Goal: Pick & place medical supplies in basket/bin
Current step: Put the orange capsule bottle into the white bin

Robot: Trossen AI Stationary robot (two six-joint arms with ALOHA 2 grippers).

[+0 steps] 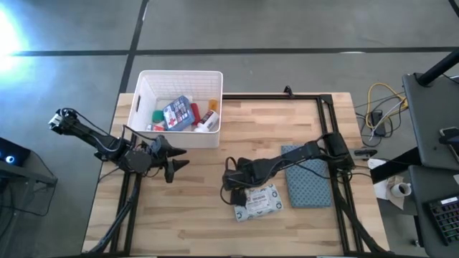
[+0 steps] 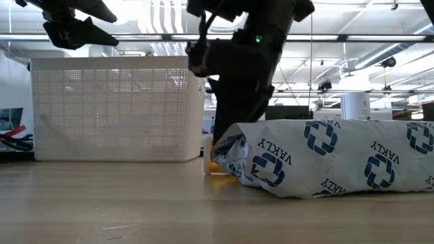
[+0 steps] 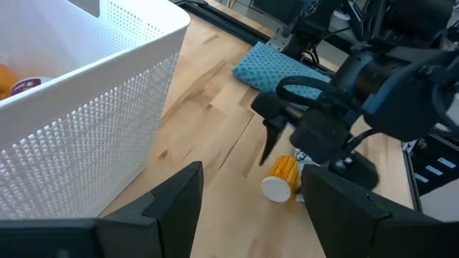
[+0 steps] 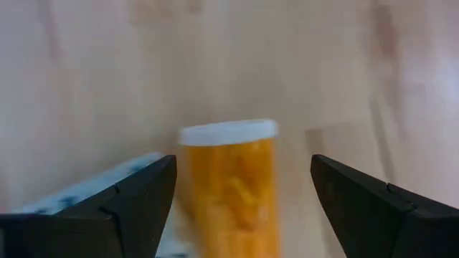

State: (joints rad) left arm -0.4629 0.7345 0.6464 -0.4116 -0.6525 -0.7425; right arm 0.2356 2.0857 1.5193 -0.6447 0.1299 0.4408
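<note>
Bright, even light from the ceiling strips in my feeds.
Glare burns the floor (image 1: 11, 32) top left overhead; my right wrist view looks soft, perhaps motion blur.

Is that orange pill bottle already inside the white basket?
No, the orange pill bottle lies on the wooden table, outside the white basket, under the right claw.

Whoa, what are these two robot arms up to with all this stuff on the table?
They are putting medical supplies into the white bin, which already holds several items. The right claw is open around an orange pill bottle lying on the table beside a white wipes pack, not yet gripping it. The left claw hangs open just in front of the bin, holding nothing.
</note>
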